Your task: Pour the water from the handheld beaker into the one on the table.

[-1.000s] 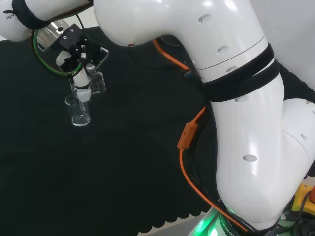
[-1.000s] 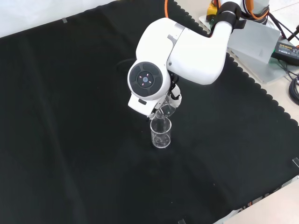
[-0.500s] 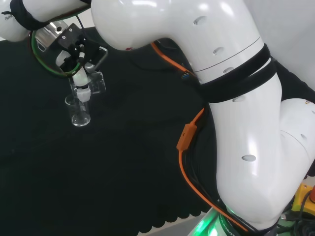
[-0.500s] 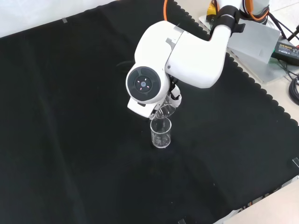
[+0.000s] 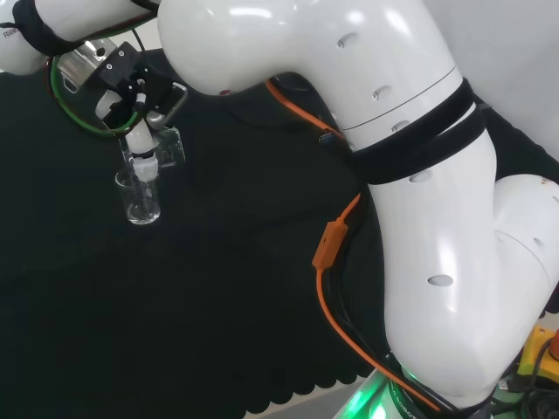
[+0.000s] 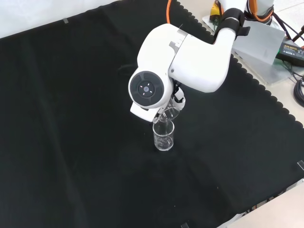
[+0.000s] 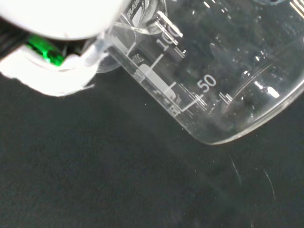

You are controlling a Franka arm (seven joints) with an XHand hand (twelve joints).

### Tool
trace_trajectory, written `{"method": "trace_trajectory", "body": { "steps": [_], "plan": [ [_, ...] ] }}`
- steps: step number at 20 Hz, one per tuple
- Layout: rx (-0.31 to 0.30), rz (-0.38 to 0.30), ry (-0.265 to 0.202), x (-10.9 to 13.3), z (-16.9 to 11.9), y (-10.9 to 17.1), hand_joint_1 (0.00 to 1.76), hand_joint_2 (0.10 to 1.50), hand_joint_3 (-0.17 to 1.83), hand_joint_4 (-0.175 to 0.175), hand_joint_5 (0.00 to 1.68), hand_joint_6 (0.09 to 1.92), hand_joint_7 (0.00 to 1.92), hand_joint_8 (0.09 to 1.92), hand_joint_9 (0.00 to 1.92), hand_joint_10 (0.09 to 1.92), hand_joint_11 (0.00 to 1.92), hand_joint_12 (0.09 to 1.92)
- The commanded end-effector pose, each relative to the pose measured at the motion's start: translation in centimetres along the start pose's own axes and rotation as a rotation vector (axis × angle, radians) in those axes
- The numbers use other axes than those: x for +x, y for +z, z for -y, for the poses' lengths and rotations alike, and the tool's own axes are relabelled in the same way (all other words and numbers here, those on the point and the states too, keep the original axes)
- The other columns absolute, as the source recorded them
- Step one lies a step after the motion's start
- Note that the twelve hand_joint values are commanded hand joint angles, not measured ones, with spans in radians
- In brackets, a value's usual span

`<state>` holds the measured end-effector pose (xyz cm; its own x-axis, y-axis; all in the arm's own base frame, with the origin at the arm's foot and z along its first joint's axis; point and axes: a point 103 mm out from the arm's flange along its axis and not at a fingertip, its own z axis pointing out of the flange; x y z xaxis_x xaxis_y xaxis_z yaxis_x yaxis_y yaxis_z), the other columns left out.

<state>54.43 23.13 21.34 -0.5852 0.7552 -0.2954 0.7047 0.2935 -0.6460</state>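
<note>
Gripping the handheld beaker (image 5: 168, 147) with curled fingers (image 5: 144, 144), the robot hand (image 5: 131, 87) hangs over the black-clothed surface (image 5: 218, 288) in the head view; the handheld beaker is tilted, its mouth leaning down toward the beaker on the surface (image 5: 141, 198), which stands upright directly below the robot hand; the two vessels are so close that I cannot tell whether their rims touch; in the front view the arm's white link (image 6: 185, 61) with its round grey cap (image 6: 147, 88) stands before the robot hand, and just under that cap the tilted handheld beaker (image 6: 169, 113) shows its rim right above the open mouth of the beaker on the surface (image 6: 164, 136); the black cloth of the surface (image 6: 71, 142) spreads well out on every side of the standing beaker; in the wrist view a clear graduated beaker (image 7: 209, 80) lies slanted across the picture, close and large, beside a blurred white part of the robot hand (image 7: 57, 19); how much water either vessel holds cannot be told from the clear glass.
</note>
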Motion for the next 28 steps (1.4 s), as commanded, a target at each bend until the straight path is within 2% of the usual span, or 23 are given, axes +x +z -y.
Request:
{"method": "trace_trajectory", "body": {
  "steps": [1,28],
  "plan": [
    [0.021,0.004,0.000,0.11,-0.07,0.15,1.19,0.57,0.68,0.122,1.59,0.09,1.91,0.09,1.79,0.09,1.46,0.71],
    [0.019,-0.027,-0.015,-0.29,-0.17,0.77,1.19,0.57,0.68,0.137,1.59,0.09,1.91,0.09,1.79,0.09,1.46,0.71]
  ]
}}
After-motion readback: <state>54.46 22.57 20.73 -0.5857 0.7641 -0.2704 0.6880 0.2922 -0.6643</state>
